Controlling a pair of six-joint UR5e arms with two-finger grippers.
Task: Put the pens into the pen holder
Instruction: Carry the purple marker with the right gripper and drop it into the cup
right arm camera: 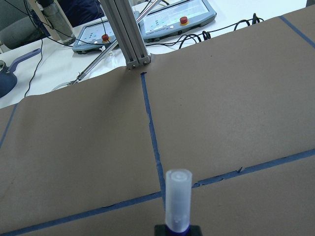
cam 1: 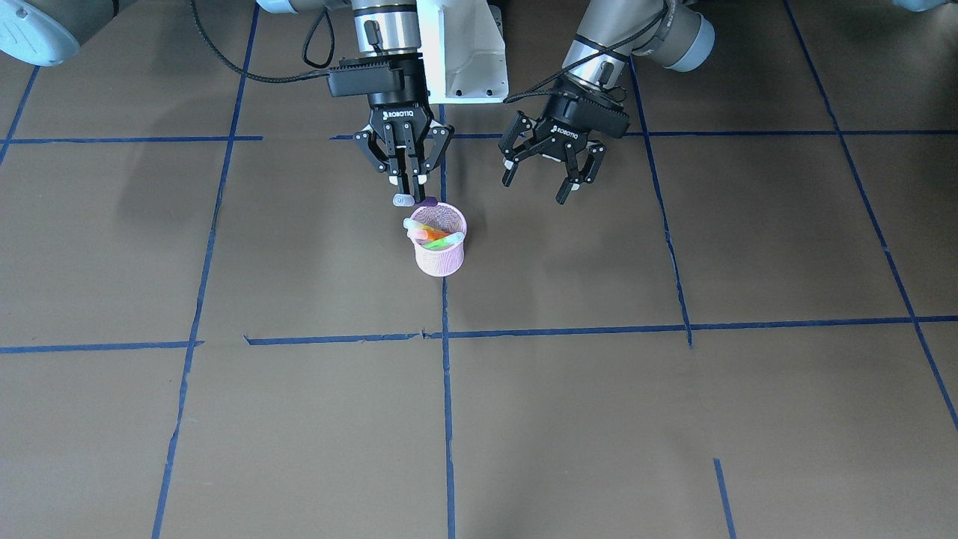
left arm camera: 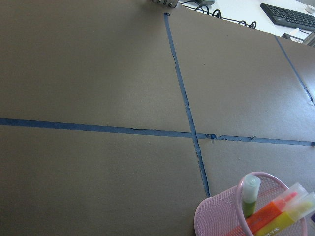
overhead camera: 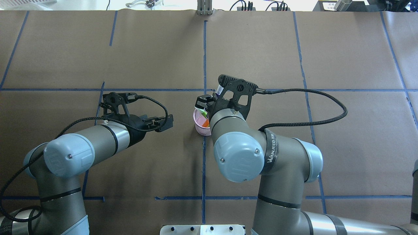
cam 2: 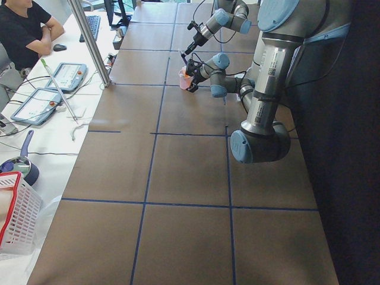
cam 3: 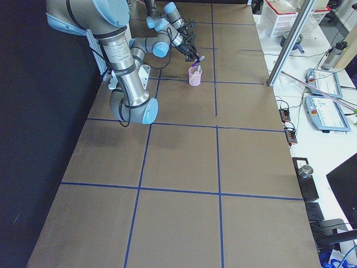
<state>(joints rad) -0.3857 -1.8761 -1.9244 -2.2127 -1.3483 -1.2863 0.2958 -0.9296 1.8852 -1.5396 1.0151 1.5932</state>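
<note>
**Q:** Right gripper (cam 1: 410,182) status?
**A:** Clamped on the slim purple pen (cam 1: 426,201), held crosswise above the 11 o'clock rim of the small pink wire-mesh pen holder (cam 1: 440,258), probably to tip it in beside the orange pen (cam 1: 436,235).
**Q:** Left gripper (cam 1: 539,187)?
**A:** Spread wide, empty, parked at 2 o'clock.

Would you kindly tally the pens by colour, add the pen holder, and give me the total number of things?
pink pen holder: 1
purple pen: 1, held in the right pincer
orange pen: 1, in the holder
green pen: 1, in the holder
yellow-green pen: 1, in the holder
Total: 5 things, 4 of them pens
</note>
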